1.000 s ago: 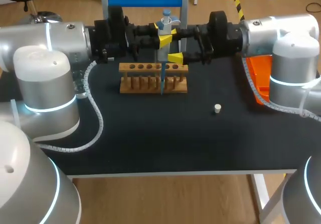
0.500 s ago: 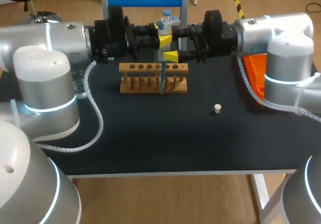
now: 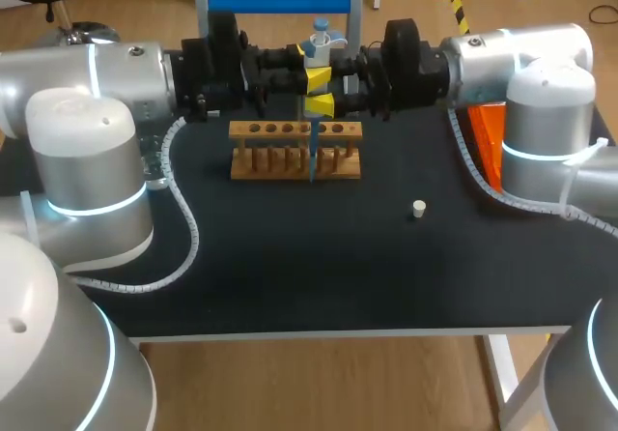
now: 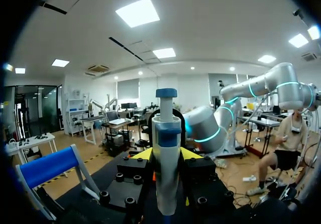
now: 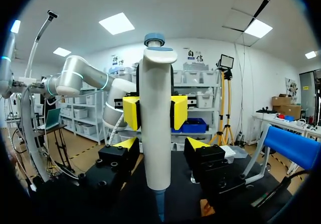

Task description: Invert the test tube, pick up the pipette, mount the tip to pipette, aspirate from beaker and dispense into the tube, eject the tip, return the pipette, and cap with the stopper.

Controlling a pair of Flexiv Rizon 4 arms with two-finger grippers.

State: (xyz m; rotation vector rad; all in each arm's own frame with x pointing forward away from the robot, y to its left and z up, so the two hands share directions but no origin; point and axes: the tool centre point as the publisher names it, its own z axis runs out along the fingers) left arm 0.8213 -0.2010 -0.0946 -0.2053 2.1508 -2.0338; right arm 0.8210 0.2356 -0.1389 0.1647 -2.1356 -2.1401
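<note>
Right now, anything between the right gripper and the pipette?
Nothing visible. The pipette stands between the open fingers of the right gripper, not yet touched; the left gripper clamps it higher up.

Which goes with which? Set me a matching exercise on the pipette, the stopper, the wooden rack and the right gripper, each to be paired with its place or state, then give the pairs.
Things:
1. pipette
2. stopper
3. wooden rack
4. right gripper

Places or states:
A. open, one finger on each side of the pipette's lower body
B. lying alone on the black mat, on the robot's right of the rack
C. held upright between the fingers of the left gripper
D. standing on the mat under the two grippers

Pairs: 1-C, 2-B, 3-D, 4-A
</note>
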